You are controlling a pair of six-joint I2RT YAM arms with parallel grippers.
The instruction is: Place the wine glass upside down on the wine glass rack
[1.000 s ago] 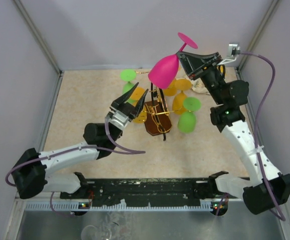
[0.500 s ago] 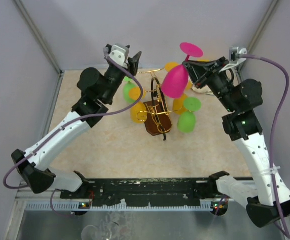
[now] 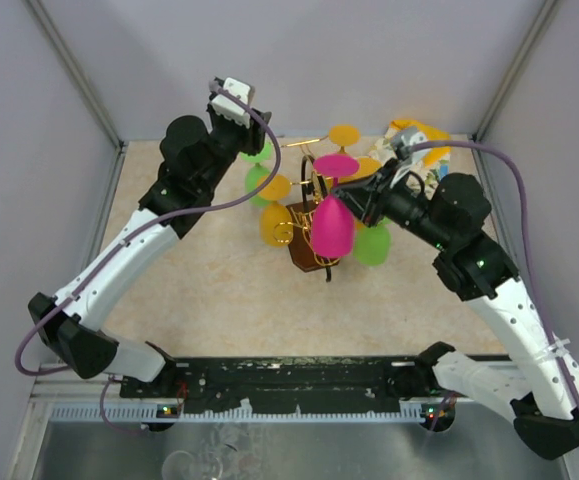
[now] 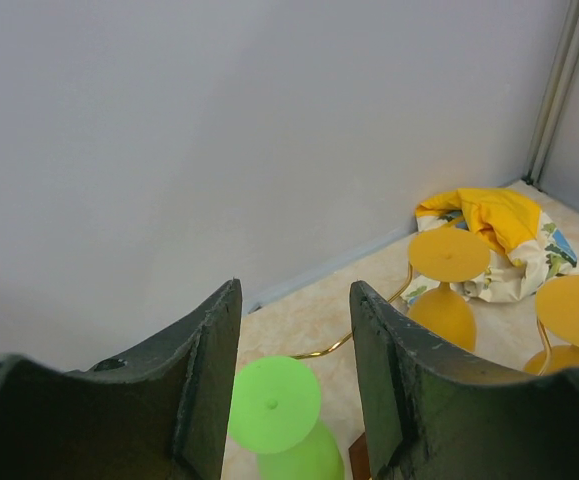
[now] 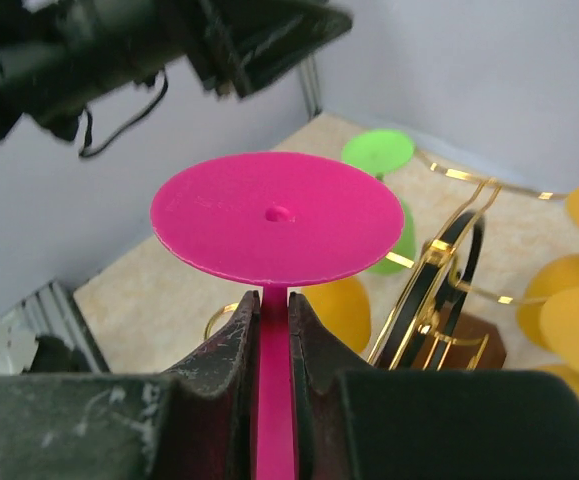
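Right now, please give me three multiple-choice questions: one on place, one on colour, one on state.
1. Where is the held glass?
A. lying on the table
B. close by the rack, foot up
C. at the back wall
2. What colour is it?
A. green
B. pink
C. orange
3. How is the left gripper?
A. open, empty
B. shut on a glass
C. shut, empty
Answers: 1 B, the right gripper holds its stem beside the rack; 2 B, foot and bowl are pink; 3 A, its fingers stand apart, gripping nothing.

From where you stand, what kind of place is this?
Probably a robot test booth: bare grey walls box in a table, two arms bolted at its edge, a gold rack of coloured glasses.
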